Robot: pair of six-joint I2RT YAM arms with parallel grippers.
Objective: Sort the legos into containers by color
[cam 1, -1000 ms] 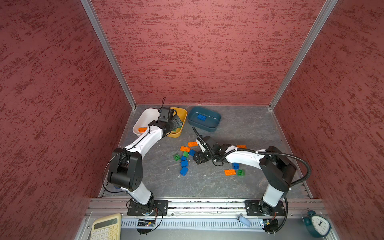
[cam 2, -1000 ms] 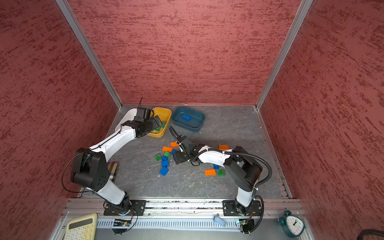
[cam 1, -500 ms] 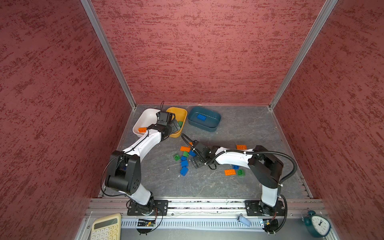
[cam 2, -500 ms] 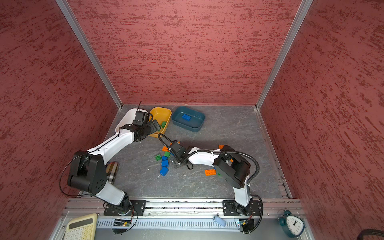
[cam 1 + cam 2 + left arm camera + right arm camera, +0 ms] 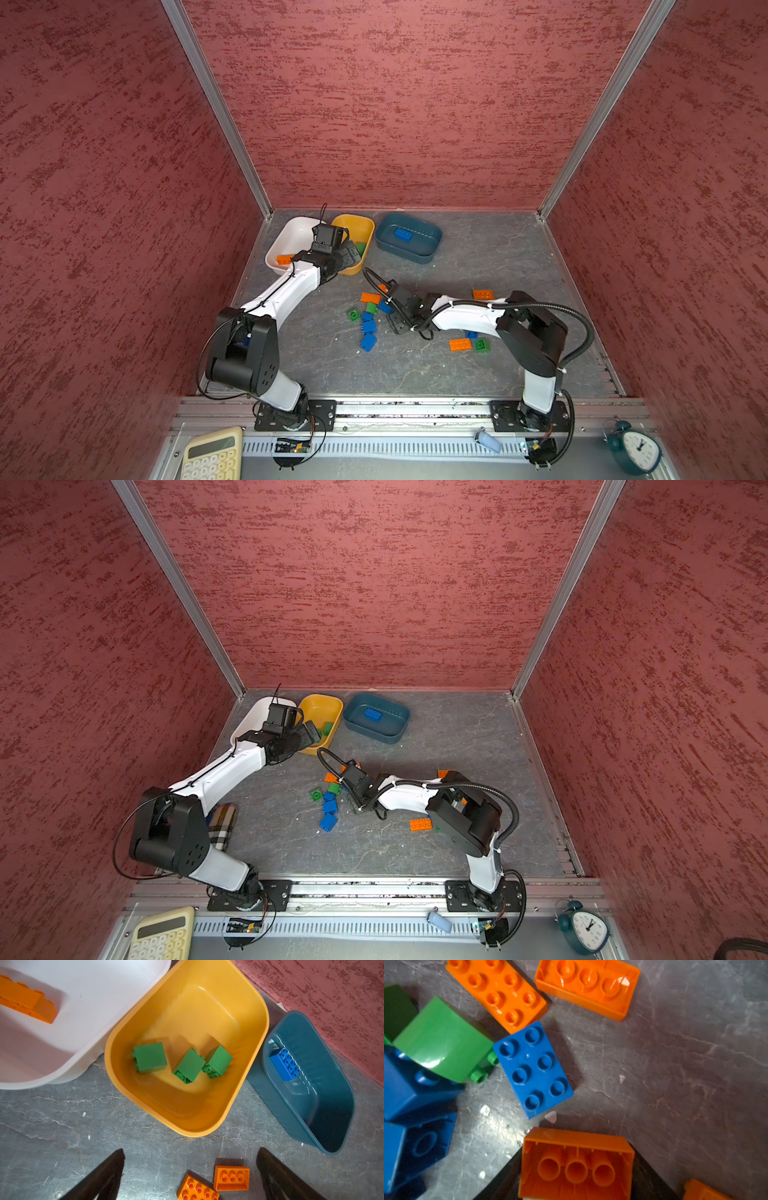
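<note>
Left wrist view gives us the tally: three green plastic bricks [image 5: 188, 1065] in the mustard yellow tub [image 5: 187, 1132], one orange brick [image 5: 27, 999] in the white tub [image 5: 93, 1012], one blue brick [image 5: 285, 1065] in the dark teal tub [image 5: 332, 1095]. A dozen-odd legos [image 5: 368, 322] wait (grey marbled tabletop [image 5: 478, 257], red walls [image 5: 415, 104]). Our left gripper [image 5: 191, 1150] gapes empty; our right gripper [image 5: 577, 1167] is closing on an upturned orange brick [image 5: 577, 1153].
</note>
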